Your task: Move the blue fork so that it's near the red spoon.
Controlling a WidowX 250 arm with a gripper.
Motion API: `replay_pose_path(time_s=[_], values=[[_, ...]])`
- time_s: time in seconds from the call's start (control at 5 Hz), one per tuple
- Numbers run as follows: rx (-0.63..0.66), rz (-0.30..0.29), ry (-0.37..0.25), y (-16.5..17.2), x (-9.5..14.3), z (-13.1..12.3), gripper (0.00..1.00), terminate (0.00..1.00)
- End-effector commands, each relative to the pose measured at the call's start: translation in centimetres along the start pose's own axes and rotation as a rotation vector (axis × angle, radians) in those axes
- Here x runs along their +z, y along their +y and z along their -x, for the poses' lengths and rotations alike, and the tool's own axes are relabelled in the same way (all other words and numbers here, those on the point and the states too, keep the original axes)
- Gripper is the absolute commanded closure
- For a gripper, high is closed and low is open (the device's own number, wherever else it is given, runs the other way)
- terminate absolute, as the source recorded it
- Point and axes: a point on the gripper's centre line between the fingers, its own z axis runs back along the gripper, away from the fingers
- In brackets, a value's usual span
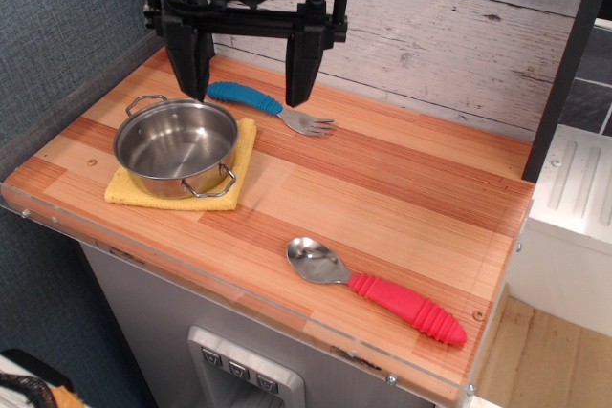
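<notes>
The blue fork [266,106] lies flat at the back of the wooden counter [382,188], blue handle to the left, silver tines pointing right. The red spoon [382,288] lies near the front right edge, silver bowl to the left, red handle pointing right. My gripper [247,83] hangs above the fork's handle with its two black fingers wide apart, one on each side of the handle. It is open and holds nothing. I cannot tell how high above the fork it is.
A steel pot [176,146] with two handles stands on a yellow cloth [232,167] at the left, just in front of the fork. A white-washed plank wall [430,35] runs behind the counter. A white rack [579,188] sits off the right edge.
</notes>
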Motion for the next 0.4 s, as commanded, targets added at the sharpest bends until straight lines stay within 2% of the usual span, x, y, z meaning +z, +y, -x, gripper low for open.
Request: replay_pose_path(time_s=[0.0,0.2], values=[[0.000,0.000,0.000,0.0,0.0,0.0,0.00,0.00],[0.142,-0.001,-0.004,0.1,-0.4,-1.5,0.00,0.00]])
